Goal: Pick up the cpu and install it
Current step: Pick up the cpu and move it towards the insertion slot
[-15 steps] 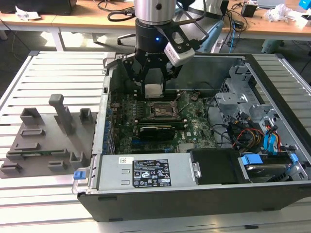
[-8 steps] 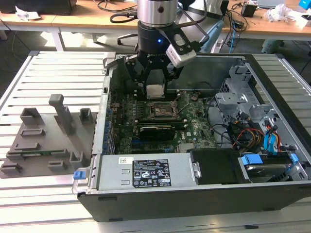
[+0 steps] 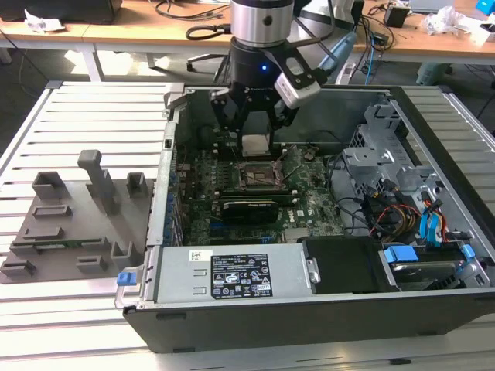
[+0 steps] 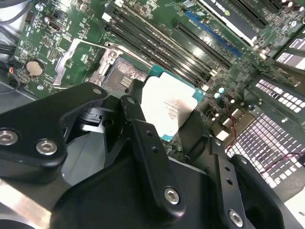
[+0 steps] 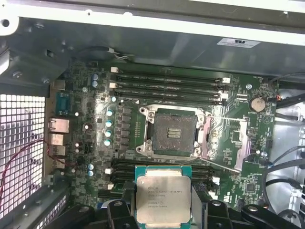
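The cpu (image 3: 256,144) is a flat silver-topped square chip with a thin green rim, held in my gripper (image 3: 256,147), whose black fingers are shut on its two opposite edges. In the exterior view it hangs inside the open computer case, a little above and behind the open socket (image 3: 257,176). In the first wrist view the cpu (image 5: 163,195) sits clear of the bare socket (image 5: 173,131), whose metal load frame is swung open. The second wrist view shows the cpu (image 4: 167,107) between my black fingers (image 4: 143,129), over the motherboard.
The case (image 3: 309,309) lies on its side on a slatted metal table, with the power supply (image 3: 232,274) along the near wall and drive cages (image 3: 394,154) at the exterior view's right. Memory slots (image 5: 169,86) flank the socket. Grey plastic blocks (image 3: 77,216) stand outside, at the exterior view's left.
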